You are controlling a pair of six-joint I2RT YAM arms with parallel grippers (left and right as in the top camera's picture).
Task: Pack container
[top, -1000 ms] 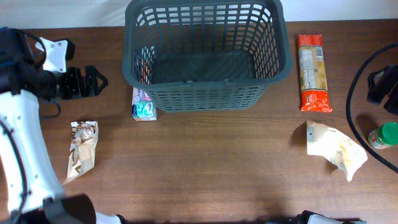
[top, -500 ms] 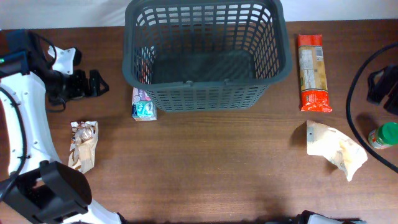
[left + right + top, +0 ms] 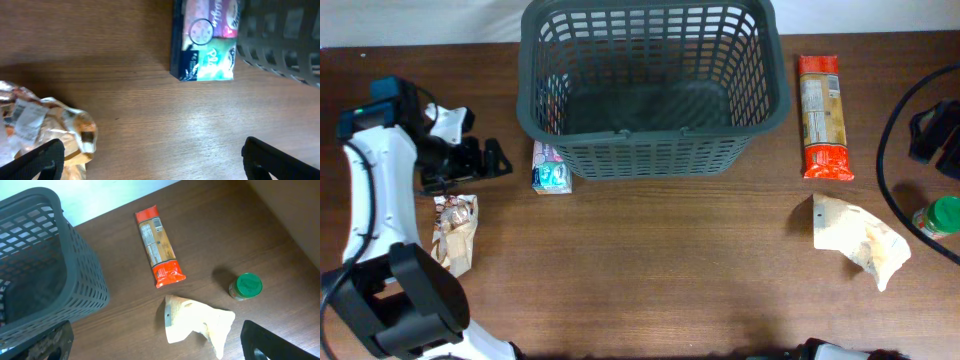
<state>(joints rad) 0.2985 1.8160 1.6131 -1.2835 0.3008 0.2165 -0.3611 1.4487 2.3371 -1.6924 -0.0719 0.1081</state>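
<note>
left hand (image 3: 500,160) wide and empty near the snack bag (image 3: 455,232); right hand (image 3: 160,347) wide, empty too

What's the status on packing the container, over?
Left gripper open, empty, near snack bag. Right gripper open, empty. Container shows nothing inside. Nothing blocking it.

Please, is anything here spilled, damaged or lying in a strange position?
Nothing looks spilled or broken. The container stands upright, with nothing inside. Only the small carton looks oddly placed: it lies outside on the table, tucked close against the container's left front corner.
</note>
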